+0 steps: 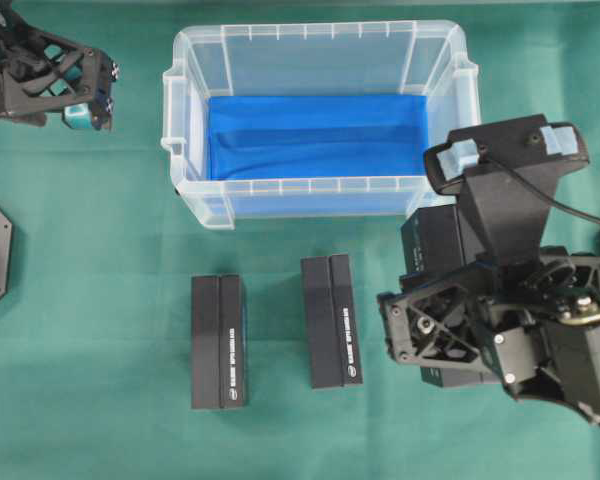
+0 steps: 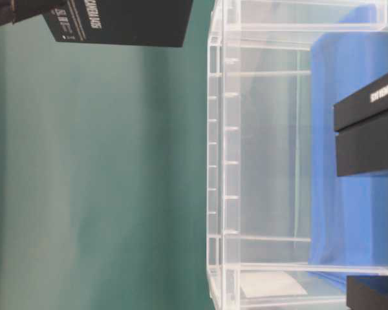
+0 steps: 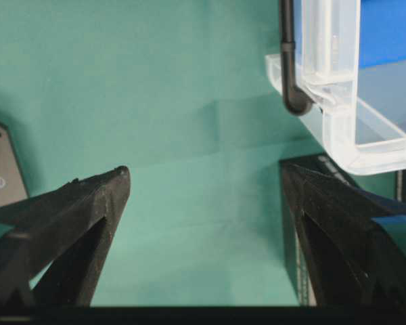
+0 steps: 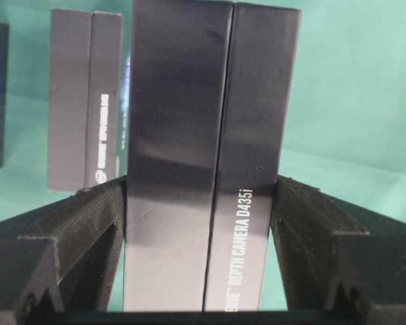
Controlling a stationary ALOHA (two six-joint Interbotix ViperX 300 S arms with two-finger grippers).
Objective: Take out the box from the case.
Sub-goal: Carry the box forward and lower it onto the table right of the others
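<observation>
A black depth camera box [image 4: 210, 169] sits clamped between the two fingers of the right gripper [image 4: 201, 223], one finger pressed against each long side, in the right wrist view. White lettering runs along the box's narrow face. Seen from overhead, the right arm holds this box [image 1: 435, 240] outside the case [image 1: 320, 190], just off its front right corner and above the green table cover [image 1: 100, 300].

The case, a clear plastic tub with a rimmed edge and side handles, stands at the upper middle of the table, its bottom lined with blue cloth [image 1: 315, 135]. No box is visible inside it from above.

Two more black boxes of the same kind lie on the cover in front of the case: a left box [image 1: 218, 342] and a middle box [image 1: 331, 321], side by side with a gap between them and both well clear of the tub's front wall.

The left gripper [image 1: 75, 85] hangs over the far left of the table, apart from the case. Its fingers [image 3: 74, 210] are spread wide with nothing between them, only green cover below; a corner of the case [image 3: 352, 135] shows at the upper right of the left wrist view
</observation>
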